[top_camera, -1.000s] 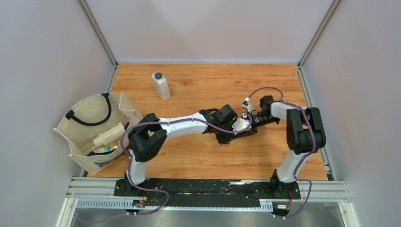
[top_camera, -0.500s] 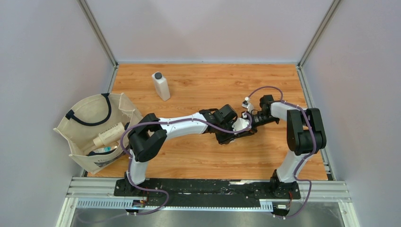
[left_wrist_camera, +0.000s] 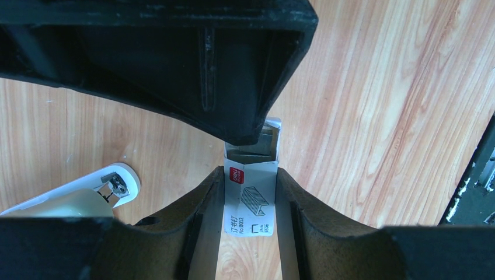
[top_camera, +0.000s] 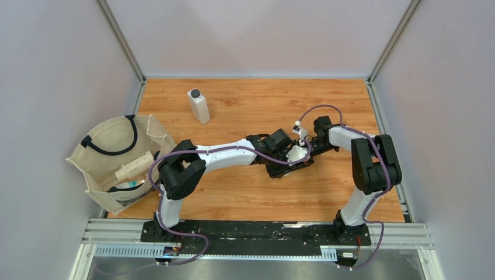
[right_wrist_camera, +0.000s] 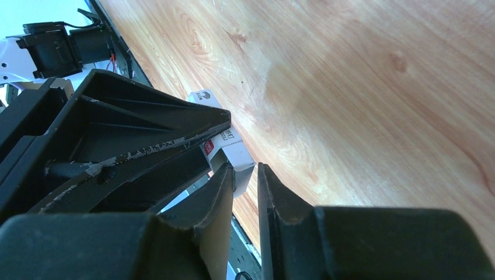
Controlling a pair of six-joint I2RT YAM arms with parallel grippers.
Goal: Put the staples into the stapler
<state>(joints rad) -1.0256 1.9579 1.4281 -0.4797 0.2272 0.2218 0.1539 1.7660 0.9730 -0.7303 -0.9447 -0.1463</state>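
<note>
Grip at mid-table: the left fingers (left_wrist_camera: pixel 201 210) clench the staples (left_wrist_camera: pixel 251 201) (a small white box printed with a red logo and a staple drawing), one finger pressed on each long side. The box faces the left wrist camera with its 12 o'clock end open. A grey inner piece (left_wrist_camera: pixel 265 138) shows there, under the black tip of the right fingers (right_wrist_camera: pixel 219 198). Seen from the right wrist, those fingers stand close together around that end of the box; whether they pinch it or only bracket it cannot be told. It is also unclear whether the box rests on the wood or hangs above it. The stapler (left_wrist_camera: pixel 87 195), white with a bit of metal at its tip, lies at 8 o'clock of the box, apart from it. In the top view the left arm (top_camera: pixel 225 151) and right arm (top_camera: pixel 345 135) reach in, their wrists meeting a little to 3 o'clock of the middle of the table (top_camera: pixel 251 93). A white bottle (top_camera: pixel 199 107) with a dark cap stands well apart at 11 o'clock. A cloth bag (top_camera: pixel 111 143) with dark handles sits at the 9 o'clock edge, pale containers (top_camera: pixel 133 164) inside it.
</note>
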